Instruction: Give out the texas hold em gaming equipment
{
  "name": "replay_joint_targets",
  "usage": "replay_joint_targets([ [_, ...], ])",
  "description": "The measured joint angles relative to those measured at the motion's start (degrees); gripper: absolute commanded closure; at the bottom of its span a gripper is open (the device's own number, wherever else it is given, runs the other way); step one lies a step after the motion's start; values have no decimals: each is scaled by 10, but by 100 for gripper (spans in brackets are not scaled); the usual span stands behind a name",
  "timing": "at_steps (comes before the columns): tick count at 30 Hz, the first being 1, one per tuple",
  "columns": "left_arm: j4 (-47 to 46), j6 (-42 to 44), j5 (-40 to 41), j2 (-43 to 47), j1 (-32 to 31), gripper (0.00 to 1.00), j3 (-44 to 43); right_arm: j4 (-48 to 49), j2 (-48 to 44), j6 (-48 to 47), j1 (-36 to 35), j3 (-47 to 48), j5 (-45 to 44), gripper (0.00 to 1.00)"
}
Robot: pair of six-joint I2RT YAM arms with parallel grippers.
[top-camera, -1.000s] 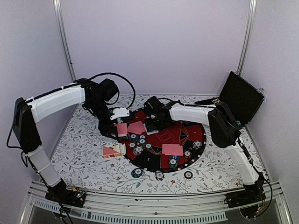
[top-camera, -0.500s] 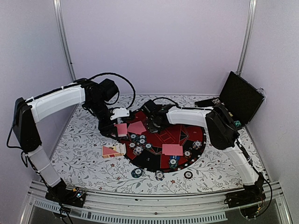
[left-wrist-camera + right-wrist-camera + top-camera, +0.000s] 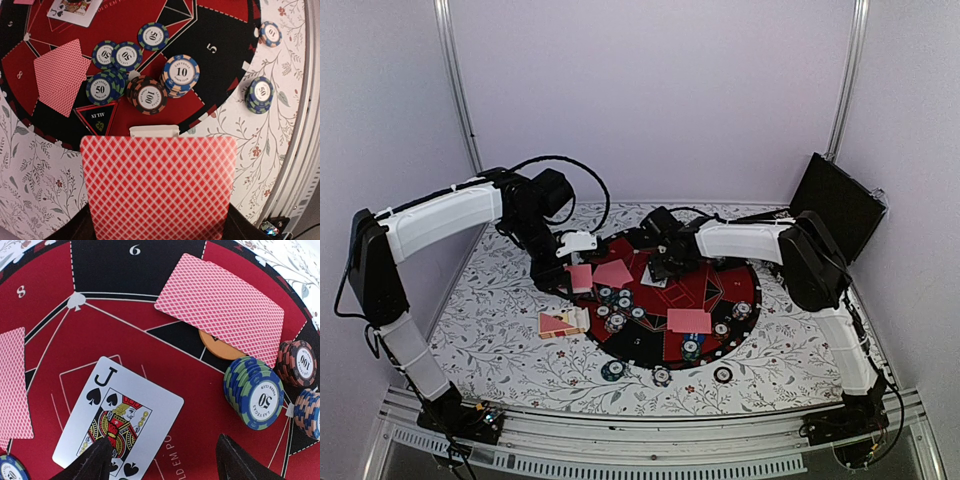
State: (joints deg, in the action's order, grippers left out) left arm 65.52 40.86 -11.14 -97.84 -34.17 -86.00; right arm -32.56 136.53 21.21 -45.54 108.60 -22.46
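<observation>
My left gripper (image 3: 572, 272) is partly closed on the sides of a red-backed deck of cards, held over the left edge of the round mat (image 3: 725, 292); the deck hides its fingers. Beyond it lie poker chip stacks marked 10 (image 3: 181, 75), 100 (image 3: 148, 95) and 50 (image 3: 105, 87), and face-down cards (image 3: 60, 75). My right gripper (image 3: 162, 450) hangs open just above a face-up jack of spades (image 3: 117, 415), holding nothing. Near it are a blue-green chip stack (image 3: 255, 392), a face-down card (image 3: 222, 307) and an orange disc (image 3: 220, 347) partly under that card.
A black hinged case (image 3: 835, 210) stands open at the back right. An open card box lies on the flowered cloth left of the mat. Loose chip stacks (image 3: 613, 371) sit by the mat's near edge, and another face-down card (image 3: 689, 320) lies on the mat.
My right arm has swung to the right, carrying its open gripper a little rightward over the mat's far middle. The left arm and its deck have not moved.
</observation>
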Motion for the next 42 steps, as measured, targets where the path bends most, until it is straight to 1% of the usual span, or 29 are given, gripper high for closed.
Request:
replay_joint_targets([
  [3, 0, 0, 0, 0, 0, 100, 0, 1, -24, 10, 10, -15, 34, 20],
  [4, 0, 0, 0, 0, 0, 100, 0, 2, -40, 16, 13, -24, 50, 17],
  [6, 0, 0, -1, 0, 0, 100, 0, 12, -76, 26, 19, -50, 87, 14],
  [9, 0, 0, -2, 0, 0, 100, 0, 61, -156, 56, 27, -116, 181, 13],
  [12, -1, 0, -3, 0, 0, 100, 0, 139, -228, 103, 33, -194, 292, 12],
  [13, -1, 0, -3, 0, 0, 100, 0, 177, -247, 129, 35, -219, 344, 12],
  [15, -1, 0, -4, 0, 0, 100, 0, 245, -260, 173, 34, -253, 425, 11],
  [17, -1, 0, -4, 0, 0, 100, -1, 303, -257, 216, 29, -278, 486, 11],
  [21, -1, -2, -4, 0, -1, 100, -1, 376, -233, 287, 10, -298, 573, 11],
  [24, -1, -3, -4, 0, -3, 100, -1, 422, -209, 325, -8, -298, 617, 11],
  [30, -1, -4, -4, 0, -5, 100, -2, 478, -178, 376, -28, -287, 666, 11],
  [42, -2, -7, -4, -2, -11, 100, -13, 516, -116, 427, -38, -230, 698, 11],
])
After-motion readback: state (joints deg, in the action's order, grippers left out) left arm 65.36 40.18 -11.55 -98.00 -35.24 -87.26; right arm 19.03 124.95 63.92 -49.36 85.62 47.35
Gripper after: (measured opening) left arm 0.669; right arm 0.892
